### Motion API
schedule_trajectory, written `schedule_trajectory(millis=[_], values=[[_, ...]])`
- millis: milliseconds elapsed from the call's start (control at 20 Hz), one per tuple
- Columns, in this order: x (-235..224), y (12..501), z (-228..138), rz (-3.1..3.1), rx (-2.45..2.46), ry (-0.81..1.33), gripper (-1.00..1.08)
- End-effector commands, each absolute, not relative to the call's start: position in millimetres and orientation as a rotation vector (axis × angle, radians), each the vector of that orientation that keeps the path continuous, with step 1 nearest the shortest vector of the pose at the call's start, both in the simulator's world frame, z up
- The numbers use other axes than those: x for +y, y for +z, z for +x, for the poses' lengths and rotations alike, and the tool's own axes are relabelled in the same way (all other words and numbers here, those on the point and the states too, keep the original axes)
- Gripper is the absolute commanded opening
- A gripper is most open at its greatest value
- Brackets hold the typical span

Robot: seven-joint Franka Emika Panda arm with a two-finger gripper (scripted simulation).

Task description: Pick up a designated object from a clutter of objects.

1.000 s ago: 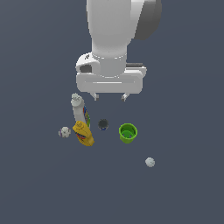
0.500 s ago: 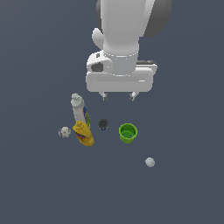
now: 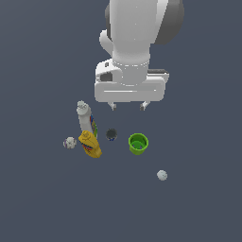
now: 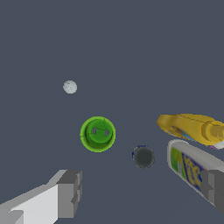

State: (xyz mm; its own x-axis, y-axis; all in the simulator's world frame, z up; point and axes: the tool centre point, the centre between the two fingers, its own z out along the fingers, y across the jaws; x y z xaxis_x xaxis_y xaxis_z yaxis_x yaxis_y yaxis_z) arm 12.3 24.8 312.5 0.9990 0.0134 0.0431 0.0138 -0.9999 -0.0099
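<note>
Exterior view, can (image 3: pixel 111 134) upright, top up

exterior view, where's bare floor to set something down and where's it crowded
Free: the stretch between the green cup and the lone ball, and everywhere on the exterior view's right. Crowded: white bottle, yellow bottle, second ball and small can cluster together.

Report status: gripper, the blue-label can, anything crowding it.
Gripper open, empty, above the clutter. Small can upright, untouched. White bottle close on the exterior view's left, green cup on its right.
</note>
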Motion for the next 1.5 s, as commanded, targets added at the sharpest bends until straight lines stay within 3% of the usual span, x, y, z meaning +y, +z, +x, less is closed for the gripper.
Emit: schedule_trajectory(millis=[0,550,1000,1450], values=[[21.6,301.6,12.2,-3.131,-0.036,-0.064,1.00],[-6.7,211.0,1.0,-3.129,-0.166,-0.043,1.00],[-35.0,122.5,-32.2,-3.123,-0.307,-0.019,1.00],[-50.3,74.4,-62.1,-3.116,-0.395,-0.004,1.00]])
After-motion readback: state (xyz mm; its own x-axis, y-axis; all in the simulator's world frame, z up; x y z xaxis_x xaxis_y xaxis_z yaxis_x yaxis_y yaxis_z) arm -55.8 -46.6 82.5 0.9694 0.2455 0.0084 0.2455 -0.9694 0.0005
